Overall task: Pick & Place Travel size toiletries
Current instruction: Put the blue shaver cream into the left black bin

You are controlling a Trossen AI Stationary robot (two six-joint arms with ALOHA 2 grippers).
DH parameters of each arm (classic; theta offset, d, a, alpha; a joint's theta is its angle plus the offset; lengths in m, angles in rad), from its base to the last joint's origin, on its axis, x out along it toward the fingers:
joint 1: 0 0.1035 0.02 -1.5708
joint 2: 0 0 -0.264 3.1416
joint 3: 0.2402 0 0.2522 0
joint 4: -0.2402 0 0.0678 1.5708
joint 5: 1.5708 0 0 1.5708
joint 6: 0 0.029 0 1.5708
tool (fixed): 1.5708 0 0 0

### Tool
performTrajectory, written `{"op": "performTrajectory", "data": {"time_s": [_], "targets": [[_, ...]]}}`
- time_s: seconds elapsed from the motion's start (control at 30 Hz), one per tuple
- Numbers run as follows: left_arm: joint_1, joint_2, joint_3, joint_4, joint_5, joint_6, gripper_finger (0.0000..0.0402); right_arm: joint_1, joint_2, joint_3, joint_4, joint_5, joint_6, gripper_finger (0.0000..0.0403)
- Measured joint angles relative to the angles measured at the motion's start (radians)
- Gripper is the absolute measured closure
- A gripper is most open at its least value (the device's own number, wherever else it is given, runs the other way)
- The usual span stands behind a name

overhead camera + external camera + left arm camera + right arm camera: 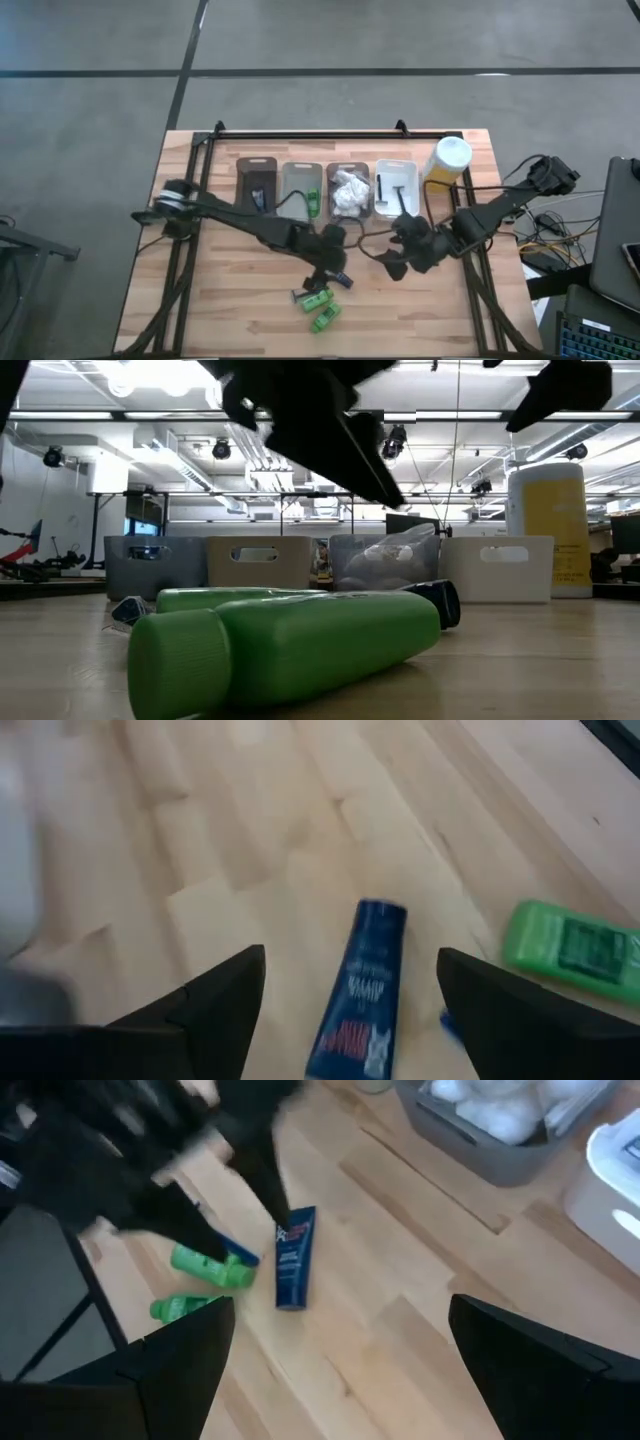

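Note:
A dark blue tube (362,990) lies flat on the wooden table; the high view shows this blue tube (341,279) near the middle. My left gripper (350,955) is open above it, one finger on each side, and no touch shows. Two bright green bottles (319,308) lie on their sides just nearer the table's near edge; one green bottle (568,942) shows beside the tube. My right gripper (342,1310) is open and hovers to the right of the tube (295,1260), holding nothing; in the high view the right gripper (393,262) is beside the left gripper (334,268).
A row of trays stands along the far side: a dark tray (257,188), a clear tray (301,187), a tray of white packets (348,190) and a white tray (397,186). The tall yellow cylinder (447,160) stands at their right. Bare wood lies near both front corners.

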Motion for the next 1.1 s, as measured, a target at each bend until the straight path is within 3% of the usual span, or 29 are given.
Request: {"op": "performTrajectory", "data": {"time_s": [0.27,0.57,0.7,0.87,0.97,1.1], "targets": [[-0.002,0.169,0.146,-0.029,0.073,0.080,0.0108,0.051,-0.022,0.000,-0.063,0.030,0.104,0.0039],[0.001,0.270,0.154,-0.059,0.043,0.069,0.0118,0.145,-0.023,0.001,-0.072,0.108,0.178,0.0039],[0.000,0.264,0.152,-0.071,0.040,0.037,0.0174,0.172,-0.024,0.000,-0.077,0.131,0.204,0.0039],[0.005,0.247,0.150,-0.088,0.021,0.015,0.0293,0.175,-0.024,0.000,-0.089,0.146,0.208,0.0039],[0.013,0.216,0.161,-0.165,0.004,-0.092,0.0357,0.175,-0.024,0.004,-0.093,0.163,0.200,0.0039],[0.015,0.089,0.176,-0.313,-0.052,-0.282,0.0377,0.175,-0.037,0.010,-0.092,0.198,0.194,0.0039]]}}
